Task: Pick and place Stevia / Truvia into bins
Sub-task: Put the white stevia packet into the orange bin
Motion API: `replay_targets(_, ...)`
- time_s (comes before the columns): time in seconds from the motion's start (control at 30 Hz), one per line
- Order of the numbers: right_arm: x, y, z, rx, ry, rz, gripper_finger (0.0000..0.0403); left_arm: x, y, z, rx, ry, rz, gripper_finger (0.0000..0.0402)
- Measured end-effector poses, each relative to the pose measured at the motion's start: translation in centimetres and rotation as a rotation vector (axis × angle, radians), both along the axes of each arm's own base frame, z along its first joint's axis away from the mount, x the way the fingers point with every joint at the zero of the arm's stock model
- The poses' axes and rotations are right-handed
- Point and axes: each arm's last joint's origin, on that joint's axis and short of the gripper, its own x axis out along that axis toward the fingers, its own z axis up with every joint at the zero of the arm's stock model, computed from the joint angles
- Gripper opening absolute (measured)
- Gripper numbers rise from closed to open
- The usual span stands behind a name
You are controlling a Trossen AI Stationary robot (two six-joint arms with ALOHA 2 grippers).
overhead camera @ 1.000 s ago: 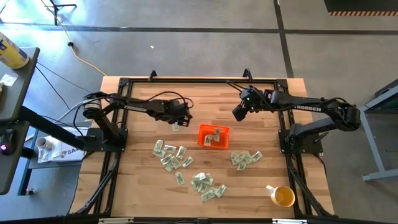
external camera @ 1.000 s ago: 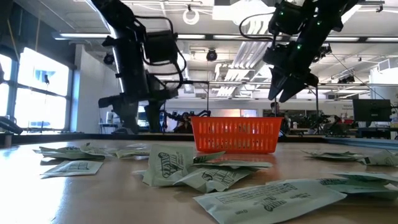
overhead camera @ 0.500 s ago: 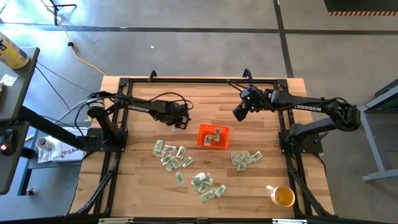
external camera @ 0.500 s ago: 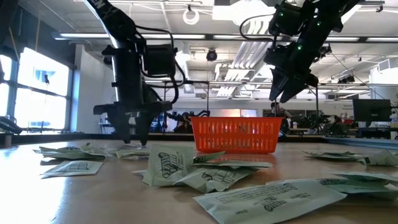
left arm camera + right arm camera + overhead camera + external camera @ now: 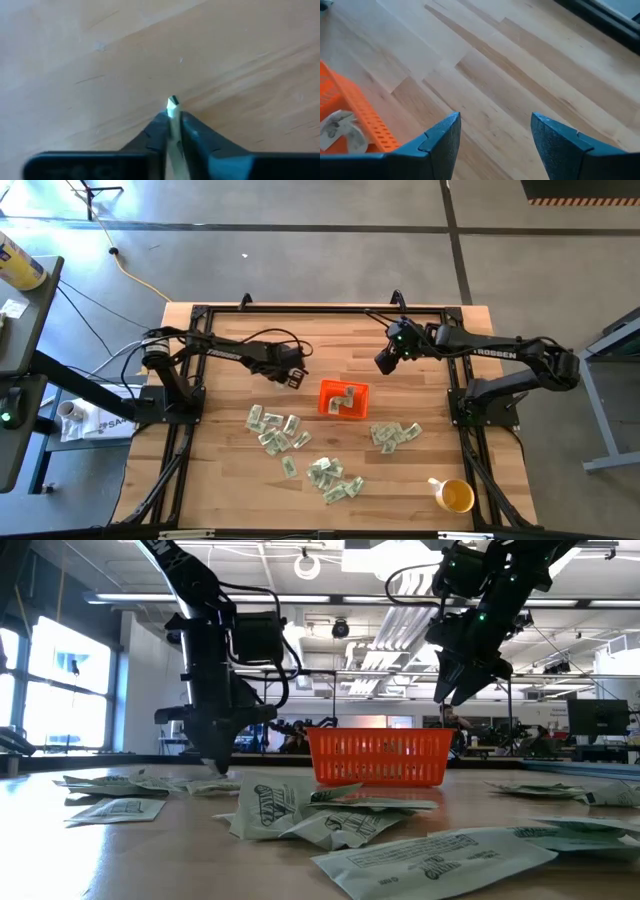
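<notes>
Pinching a single pale sweetener packet (image 5: 172,107) edge-on between its fingers, the left gripper (image 5: 294,378) hangs just above the bare wooden table (image 5: 230,345), a little to the far-left of the orange bin (image 5: 343,399); in the left wrist view the packet's thin edge pokes out past the two dark fingertips (image 5: 159,126), which are pressed in on it. From the low view the same gripper (image 5: 221,762) points straight down with its tips close to the tabletop, left of the bin (image 5: 379,756). The bin sits near the middle of the table and already holds at least one packet (image 5: 346,396), also seen as a crumpled white shape inside the orange wall in the right wrist view (image 5: 340,131). More loose packets lie scattered on the wood: a cluster (image 5: 275,430) to the near-left of the bin, another (image 5: 334,476) nearer the table's front edge, and a smaller group (image 5: 396,434) to the near-right. The right gripper (image 5: 386,362) hovers above the table just beyond the bin's far-right corner, its fingers (image 5: 445,135) spread wide apart with nothing between them. A yellow-and-white cup (image 5: 455,496) stands at the near-right corner of the table.
</notes>
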Motion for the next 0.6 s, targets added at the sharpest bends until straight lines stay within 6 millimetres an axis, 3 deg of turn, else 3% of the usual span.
replay_targets(0.13, -0.3, 0.6, 1.0, -0.071, -0.025, -0.034, 0.0232, 1.6, 0.0, 1.3, 0.013, -0.045, -0.085, 0.0033)
replay_targets(0.3, -1.9, 1.4, 2.5, -0.107, -0.054, -0.11, 0.0231, 4.7, -0.1, 5.2, 0.097, -0.171, -0.268, 0.0033)
replay_targets(0.47, -4.0, 2.2, 3.2, -0.08, -0.025, -0.14, 0.0231, 7.8, -0.1, 9.6, 0.193, -0.404, -0.44, 0.004)
replay_targets(0.6, -5.0, 2.7, 3.1, -0.037, 0.022, -0.154, 0.0231, 8.8, -0.1, 11.2, 0.198, -0.513, -0.521, 0.0034)
